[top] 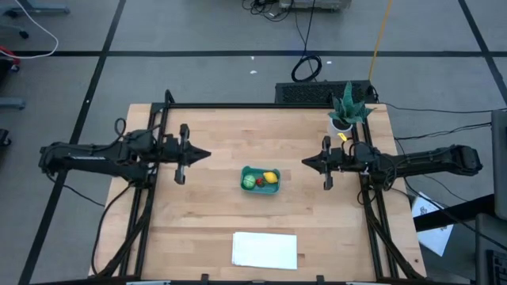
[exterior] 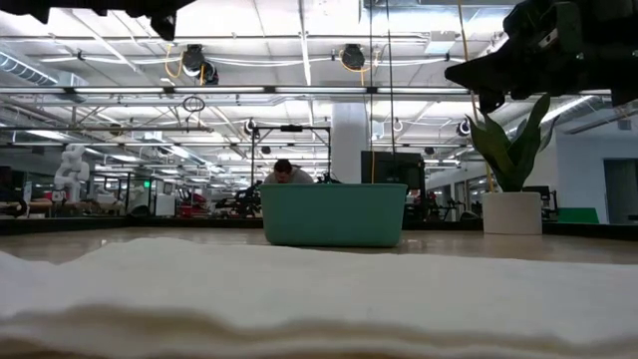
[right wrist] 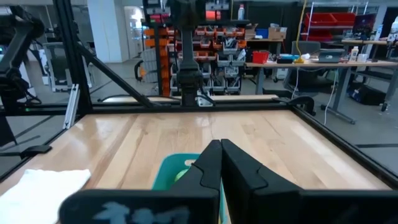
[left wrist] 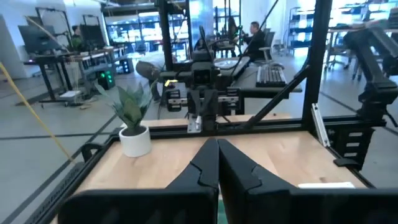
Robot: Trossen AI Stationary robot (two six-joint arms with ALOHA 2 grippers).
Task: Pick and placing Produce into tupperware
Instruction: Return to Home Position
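Three toy fruits (yellow lemon [top: 270, 177], little red one [top: 259, 181], green ball [top: 249, 181]) all sit inside the teal tub [top: 274, 190] in the middle of the worktop [top: 206, 214]. The left fingers [top: 208, 155] hover off to the tub's left and the right fingers [top: 303, 163] off to its right, both pairs pressed together and holding nothing. A white sheet [top: 264, 249] lies at the near edge, with a potted plant [top: 347, 107] far right.
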